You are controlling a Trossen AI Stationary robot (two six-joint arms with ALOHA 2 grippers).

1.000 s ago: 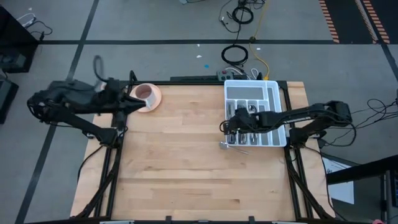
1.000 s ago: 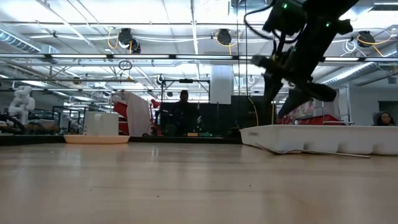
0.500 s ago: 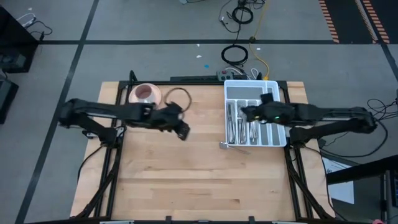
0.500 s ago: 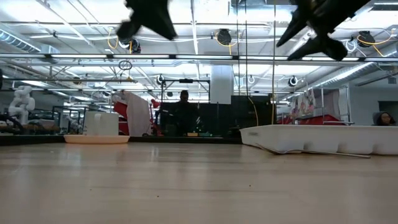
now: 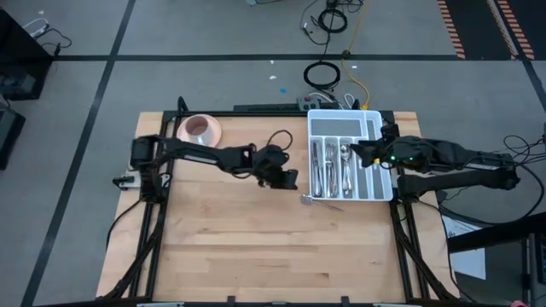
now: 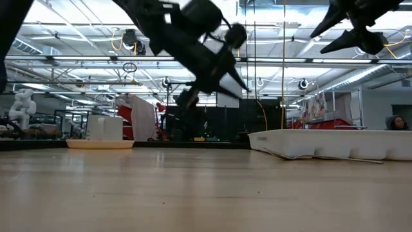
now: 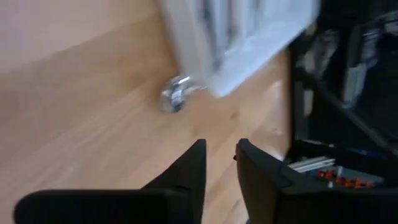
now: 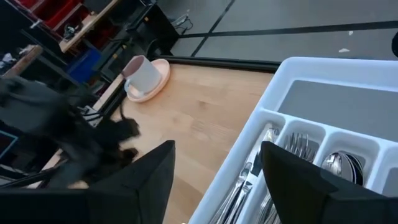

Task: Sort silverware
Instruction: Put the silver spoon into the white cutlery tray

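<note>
Silverware [image 5: 331, 169] lies in the compartments of the white divided tray [image 5: 368, 121] at the far right. One silver spoon [image 5: 309, 199] lies flat on the wood by the tray's near left corner, its bowl [image 7: 175, 96] toward the left. My left gripper [image 5: 293, 181] hangs just left of that spoon, tipped down, its fingers [image 7: 194, 163] a narrow gap apart with nothing between them. My right gripper [image 5: 357, 153] is raised over the tray's right half, partly open and empty [image 8: 217, 149].
A pink cup on its saucer [image 5: 199, 130] stands at the far left corner. The middle and near part of the wooden table [image 5: 256, 247] is bare wood. In the low view the tray's wall [image 6: 335, 143] rises at the right, with the loose spoon's handle [image 6: 322, 156] in front of it.
My left gripper has swung from beside the cup across the table toward the right edge and down, rolling as it went, and now hangs near the loose spoon. My right gripper has drawn back from the tray's left side toward the right edge and risen.
</note>
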